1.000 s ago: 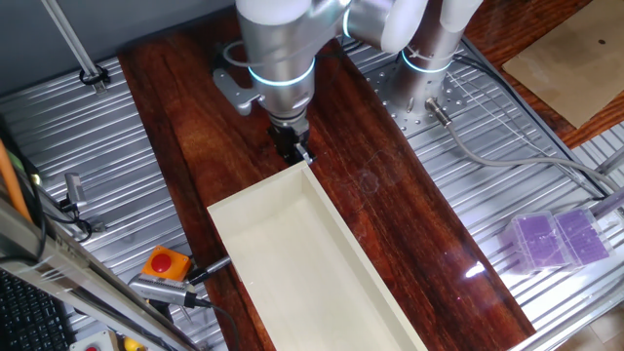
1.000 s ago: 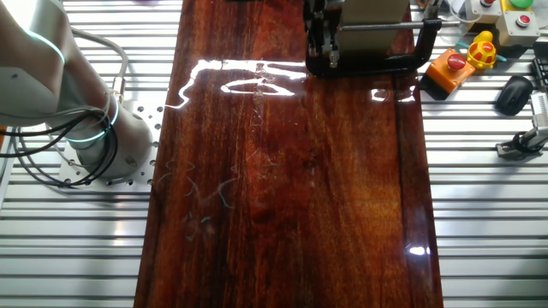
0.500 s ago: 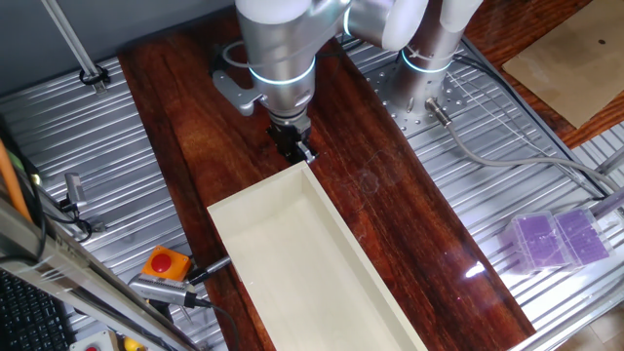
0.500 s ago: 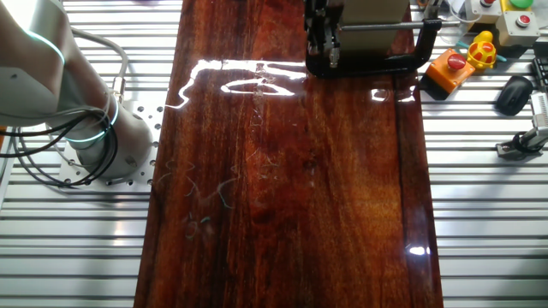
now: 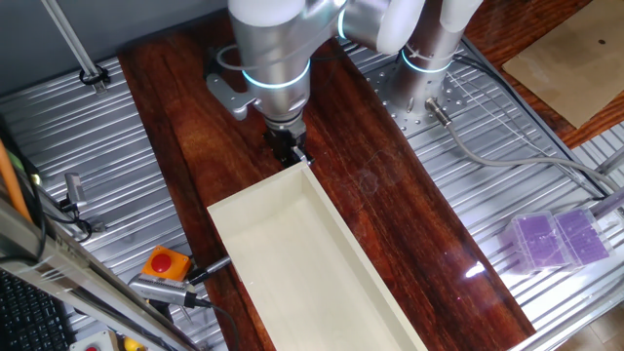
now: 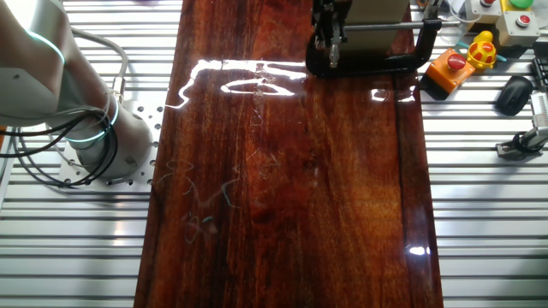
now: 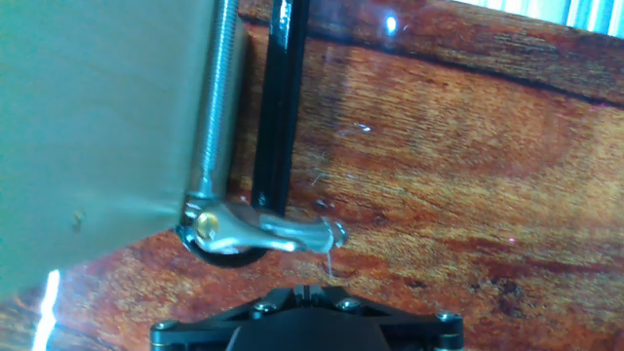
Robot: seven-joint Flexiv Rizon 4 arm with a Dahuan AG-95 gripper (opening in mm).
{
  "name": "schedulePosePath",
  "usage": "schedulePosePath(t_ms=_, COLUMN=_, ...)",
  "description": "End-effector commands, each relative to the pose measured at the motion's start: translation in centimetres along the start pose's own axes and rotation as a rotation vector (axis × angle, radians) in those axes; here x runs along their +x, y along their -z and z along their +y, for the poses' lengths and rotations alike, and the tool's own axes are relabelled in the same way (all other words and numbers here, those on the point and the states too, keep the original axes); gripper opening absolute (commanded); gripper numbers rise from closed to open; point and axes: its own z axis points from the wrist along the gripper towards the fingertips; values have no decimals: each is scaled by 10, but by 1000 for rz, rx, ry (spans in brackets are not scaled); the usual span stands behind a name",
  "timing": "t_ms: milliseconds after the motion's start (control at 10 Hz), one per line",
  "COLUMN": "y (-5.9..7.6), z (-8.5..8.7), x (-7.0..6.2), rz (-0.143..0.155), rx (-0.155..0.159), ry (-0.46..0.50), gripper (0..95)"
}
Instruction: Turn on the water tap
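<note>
No plain water tap shows in any view. A cream box (image 5: 302, 263) lies along the wooden board, held by a black C-clamp (image 6: 402, 60). In the hand view the box (image 7: 88, 127) fills the left side. Beside it are the clamp's threaded screw (image 7: 219, 88) and black bar (image 7: 278, 107). A small silver lever (image 7: 278, 232) sits at the screw's end. My gripper (image 7: 307, 290) is shut and empty, just short of that lever. It stands at the box's far end (image 5: 292, 151) and over the clamp's left end (image 6: 330, 51).
An orange box with a red button (image 5: 166, 263) lies left of the board and shows by the clamp (image 6: 449, 67). A purple case (image 5: 556, 239) lies at the right. The arm's base (image 6: 94, 145) and cables stand on the ribbed metal table.
The arm has shifted slightly: left in one fixed view, a little right along the clamp in the other. The gripper stays shut.
</note>
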Motion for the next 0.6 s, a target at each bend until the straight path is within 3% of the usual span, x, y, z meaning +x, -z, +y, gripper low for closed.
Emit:
schedulePosePath(t_ms=100, y=0, z=2, x=-2, rz=-2, rx=2, ry=0, gripper=0)
schedulePosePath(t_ms=600, y=-5, z=4, x=-13, rz=-1, rx=-2, ry=1, gripper=0)
